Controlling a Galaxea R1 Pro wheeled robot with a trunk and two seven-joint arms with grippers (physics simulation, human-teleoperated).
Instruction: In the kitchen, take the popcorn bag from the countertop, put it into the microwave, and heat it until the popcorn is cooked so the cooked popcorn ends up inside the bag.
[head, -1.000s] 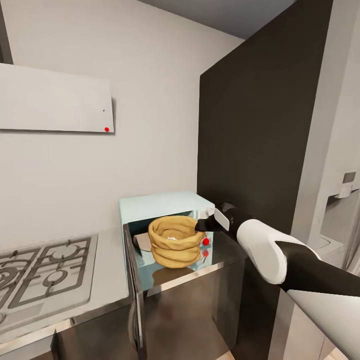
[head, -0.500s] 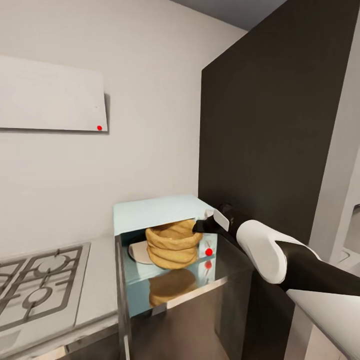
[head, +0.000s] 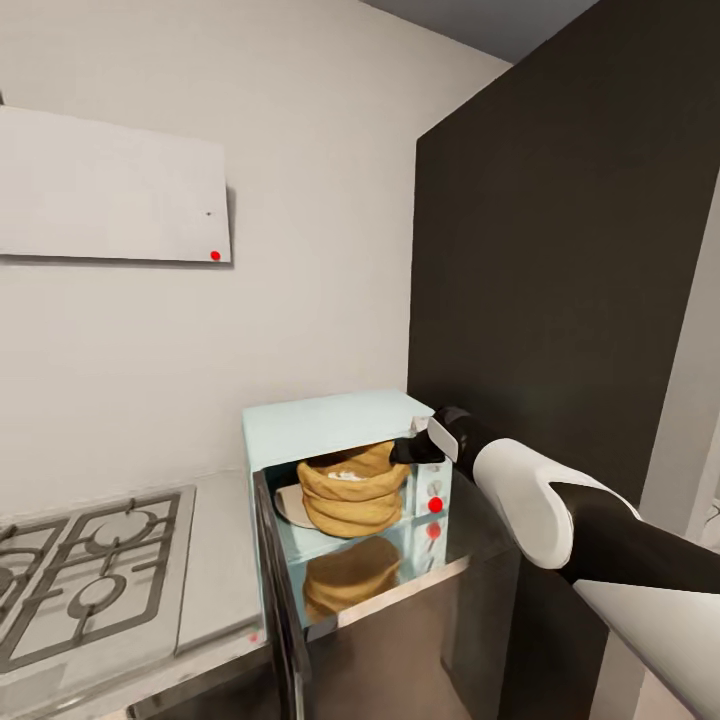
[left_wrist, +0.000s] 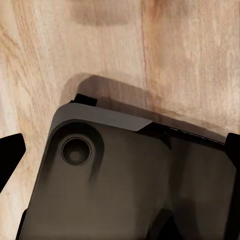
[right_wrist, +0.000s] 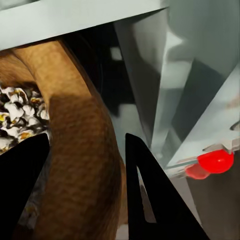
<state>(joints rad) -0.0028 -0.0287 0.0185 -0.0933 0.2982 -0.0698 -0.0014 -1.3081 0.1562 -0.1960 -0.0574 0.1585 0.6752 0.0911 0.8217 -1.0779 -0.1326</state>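
Wrinkled tan-orange paper popcorn bag (head: 352, 496) upright inside small mint-blue microwave (head: 330, 425), door open; pale whitish popcorn (right_wrist: 15, 117) in bag; microwave sits on glossy steel countertop (head: 215, 560)

right arm (head: 560, 510) outstretched, pincer (right_wrist: 87, 165) fingers parted

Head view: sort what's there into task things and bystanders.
Task things: popcorn bag held by right gripper; popcorn inside it; microwave, door open; countertop.

Bystanders: gas hob; white wall unit; tall dark cabinet.
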